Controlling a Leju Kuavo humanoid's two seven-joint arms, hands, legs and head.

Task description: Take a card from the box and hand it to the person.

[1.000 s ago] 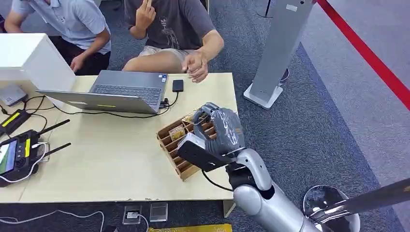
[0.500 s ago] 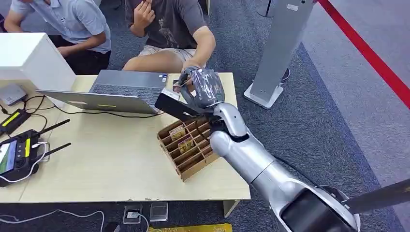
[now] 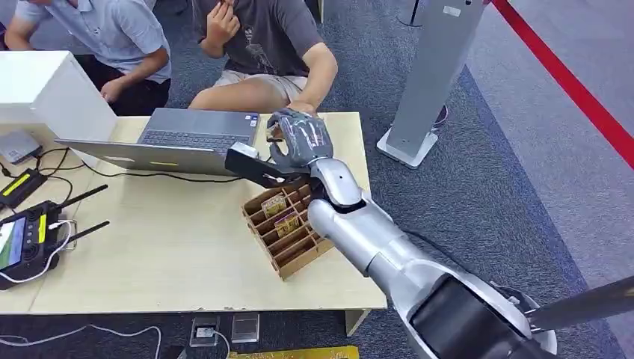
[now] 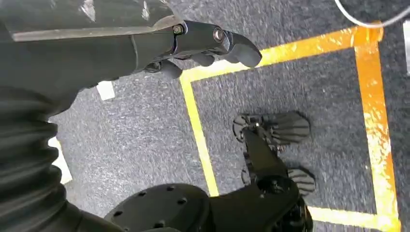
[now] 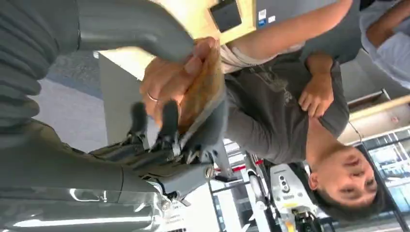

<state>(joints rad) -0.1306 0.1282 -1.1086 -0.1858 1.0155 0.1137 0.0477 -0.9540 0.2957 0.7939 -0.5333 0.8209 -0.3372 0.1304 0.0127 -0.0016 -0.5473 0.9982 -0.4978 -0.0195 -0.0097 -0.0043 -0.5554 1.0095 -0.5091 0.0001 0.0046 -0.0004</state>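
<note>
Right wrist view: card [image 5: 203, 89] pinched in right robot hand [image 5: 164, 121], met by person's hand [image 5: 167, 79]. Taken from box [image 3: 288, 224]; release pending. Left robot hand [image 4: 193, 46] loosely curled, holding nothing.

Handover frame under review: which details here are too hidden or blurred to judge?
- Card: blurred in the right wrist view, its print unreadable; in the head view the right hand covers it.
- Person's hand: touching the card, but whether it already grips is unclear behind the robot's fingers.
- Box: the right arm hides its far corner, so the remaining cards cannot be counted.
</note>
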